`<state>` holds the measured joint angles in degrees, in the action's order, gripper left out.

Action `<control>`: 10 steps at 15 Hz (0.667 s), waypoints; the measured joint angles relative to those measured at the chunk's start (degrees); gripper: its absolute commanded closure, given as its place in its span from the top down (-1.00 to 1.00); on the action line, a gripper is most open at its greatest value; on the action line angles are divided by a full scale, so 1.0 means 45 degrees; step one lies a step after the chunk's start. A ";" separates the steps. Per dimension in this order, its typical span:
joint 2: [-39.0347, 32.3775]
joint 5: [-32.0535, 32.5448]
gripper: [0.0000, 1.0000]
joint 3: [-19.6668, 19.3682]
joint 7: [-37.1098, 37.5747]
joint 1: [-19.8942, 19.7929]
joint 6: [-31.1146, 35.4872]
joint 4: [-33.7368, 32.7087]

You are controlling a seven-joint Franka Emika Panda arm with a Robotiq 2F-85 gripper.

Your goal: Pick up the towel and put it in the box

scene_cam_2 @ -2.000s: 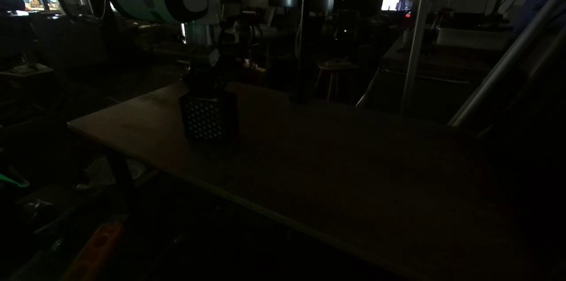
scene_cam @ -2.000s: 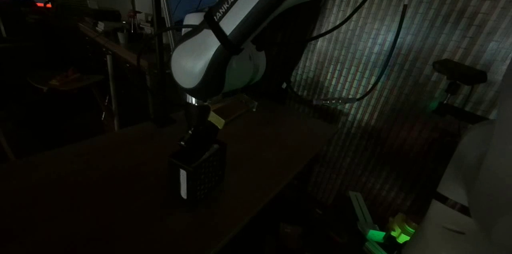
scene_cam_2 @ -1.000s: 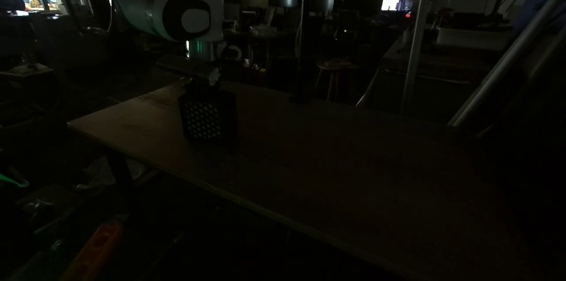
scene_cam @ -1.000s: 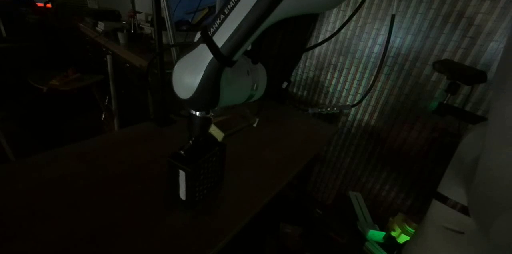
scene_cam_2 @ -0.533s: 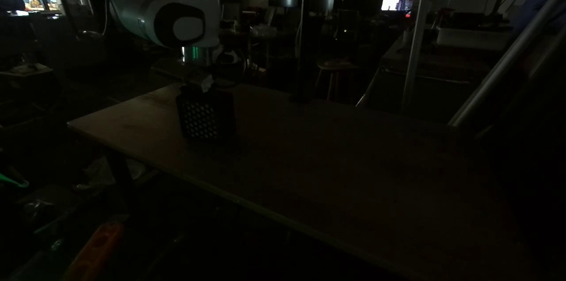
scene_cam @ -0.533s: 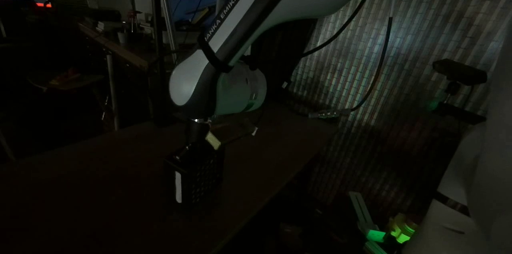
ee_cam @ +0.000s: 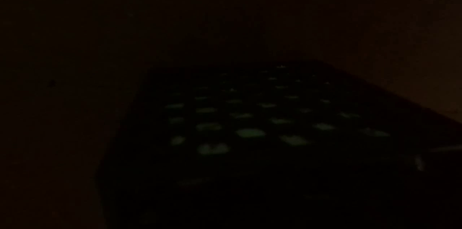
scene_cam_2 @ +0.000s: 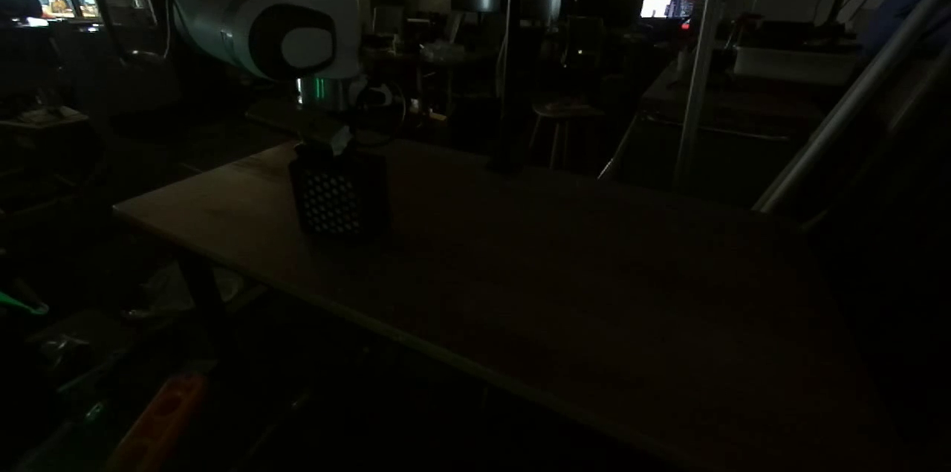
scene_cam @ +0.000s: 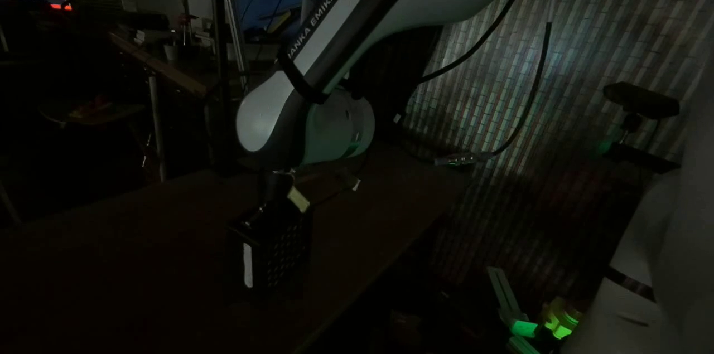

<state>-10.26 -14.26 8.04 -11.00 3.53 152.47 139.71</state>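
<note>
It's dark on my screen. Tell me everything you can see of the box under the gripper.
The box is nearly black, straight-sided and roughly cubic; it looks like plastic, though that is unsure. One side has rows of holes, with something pale showing through, probably the towel. Another side carries an upright white strip. It stands upright on the table, nearer the left end in an exterior view. The gripper reaches down at its top; whether it touches the walls is too dark to tell.
</note>
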 measured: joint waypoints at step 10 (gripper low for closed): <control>0.2141 0.2521 -0.75 -0.0169 0.1319 0.0073 -0.1808 0.0392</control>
<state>-0.63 -2.92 7.28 -5.06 3.86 144.34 141.47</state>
